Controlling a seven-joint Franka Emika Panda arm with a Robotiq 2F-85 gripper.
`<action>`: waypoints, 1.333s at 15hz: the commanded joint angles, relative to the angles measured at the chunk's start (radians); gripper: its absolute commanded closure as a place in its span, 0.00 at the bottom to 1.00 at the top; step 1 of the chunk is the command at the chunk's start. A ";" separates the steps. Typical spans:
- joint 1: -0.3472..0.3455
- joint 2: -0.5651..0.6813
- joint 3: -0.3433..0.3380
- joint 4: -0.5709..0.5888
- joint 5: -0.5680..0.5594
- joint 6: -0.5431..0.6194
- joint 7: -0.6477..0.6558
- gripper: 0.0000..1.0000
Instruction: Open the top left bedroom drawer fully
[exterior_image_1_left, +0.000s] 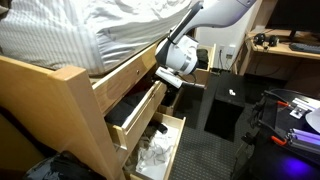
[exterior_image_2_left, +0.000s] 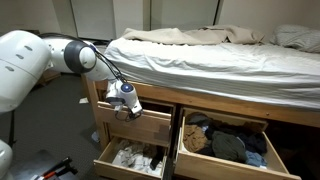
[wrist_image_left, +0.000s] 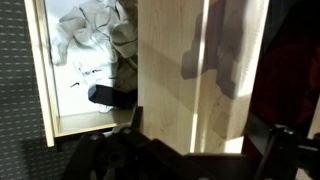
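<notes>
The top left drawer (exterior_image_2_left: 140, 124) of the light wooden bed frame is pulled partly out; it also shows in an exterior view (exterior_image_1_left: 138, 104). My gripper (exterior_image_2_left: 127, 108) sits at the top edge of its front panel, also seen in an exterior view (exterior_image_1_left: 170, 80). In the wrist view the front panel (wrist_image_left: 190, 70) fills the gap between my two fingers (wrist_image_left: 202, 135), one on each side of the board. The drawer's dark inside lies to the right of the panel.
The bottom left drawer (exterior_image_2_left: 104, 160) stands open below with white clothes (wrist_image_left: 88, 35) in it. The right drawer (exterior_image_2_left: 186, 160) is open with dark clothes. A black cabinet (exterior_image_1_left: 222, 105) and a desk (exterior_image_1_left: 285, 55) stand beyond the bed. The mattress (exterior_image_2_left: 220, 60) overhangs the drawers.
</notes>
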 joint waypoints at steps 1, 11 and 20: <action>-0.029 -0.003 0.033 -0.006 -0.054 0.020 0.031 0.00; -0.036 -0.091 -0.114 -0.220 -0.352 -0.378 0.331 0.00; 0.187 -0.418 -0.422 -0.705 -0.660 -0.545 0.727 0.00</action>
